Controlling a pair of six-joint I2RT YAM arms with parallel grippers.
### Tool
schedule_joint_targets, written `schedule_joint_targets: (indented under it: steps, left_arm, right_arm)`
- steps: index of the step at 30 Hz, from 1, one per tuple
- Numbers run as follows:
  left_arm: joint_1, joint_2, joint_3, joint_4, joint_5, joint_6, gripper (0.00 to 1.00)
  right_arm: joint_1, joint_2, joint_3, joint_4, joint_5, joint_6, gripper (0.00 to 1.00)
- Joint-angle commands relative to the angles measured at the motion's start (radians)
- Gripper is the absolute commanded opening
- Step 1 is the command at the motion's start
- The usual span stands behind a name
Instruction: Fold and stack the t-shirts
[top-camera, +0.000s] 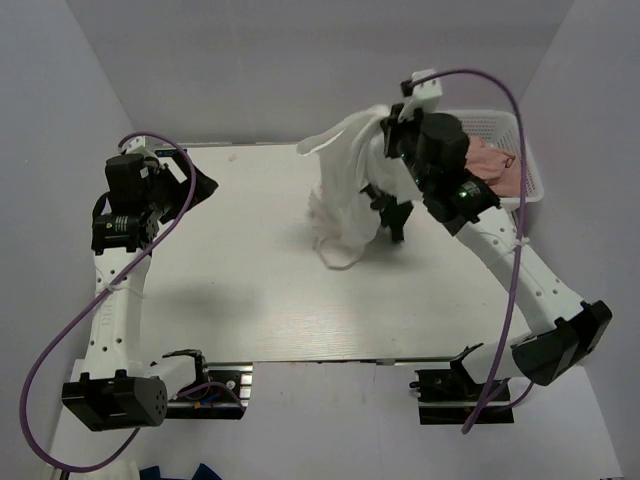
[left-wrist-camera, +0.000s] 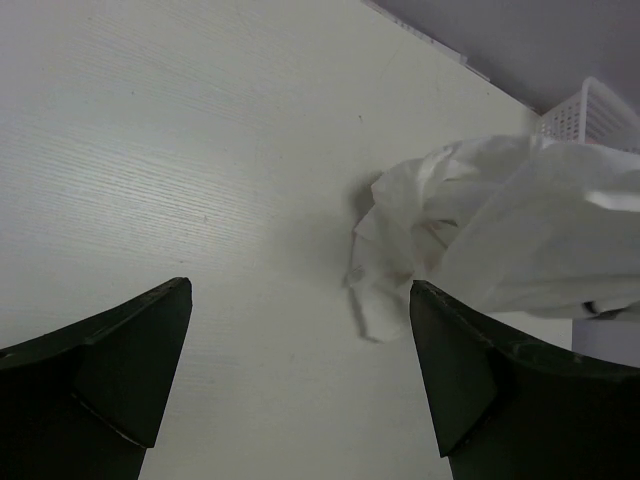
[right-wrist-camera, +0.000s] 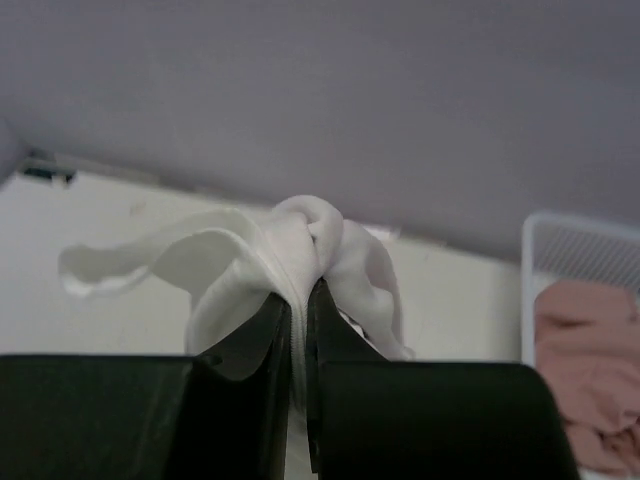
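right gripper (right-wrist-camera: 299, 292), white t-shirt (top-camera: 345, 195) pinched between jaws

Pale white wood-grain tabletop (top-camera: 250, 290), flat and matte. At its far right corner, a white plastic lattice basket (top-camera: 497, 122), upright, close to the plain grey walls (top-camera: 300, 60). Below the near edge, a small blue scrap (top-camera: 205, 472), cropped, not identifiable.

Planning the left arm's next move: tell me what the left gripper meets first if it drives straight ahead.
Probably the white t-shirt hanging from the right gripper; between it and the left gripper only table shows, though depth is unclear.
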Motion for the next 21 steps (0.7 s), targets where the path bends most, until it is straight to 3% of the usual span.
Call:
schedule_joint_targets:
  steps: [1,8,11,21]
  left_arm:
    - [-0.004,-0.001,0.015,0.033,0.009,0.006,1.00]
    - [-0.004,0.009,0.015,0.062,0.009,0.006,1.00]
    - [-0.004,0.009,0.004,0.071,0.009,0.006,1.00]
    - [-0.004,-0.033,-0.014,0.041,-0.021,0.006,1.00]
  right_arm:
    - [-0.020,-0.019,0.176,0.179,0.009,-0.042,0.00]
    - [-0.025,0.106,0.546,-0.021,-0.431,-0.030,0.00]
    - [-0.022,0.134,0.667,-0.030,-0.497,-0.027,0.00]
    - [-0.025,0.119,0.711,0.082,-0.637,0.035,0.00]
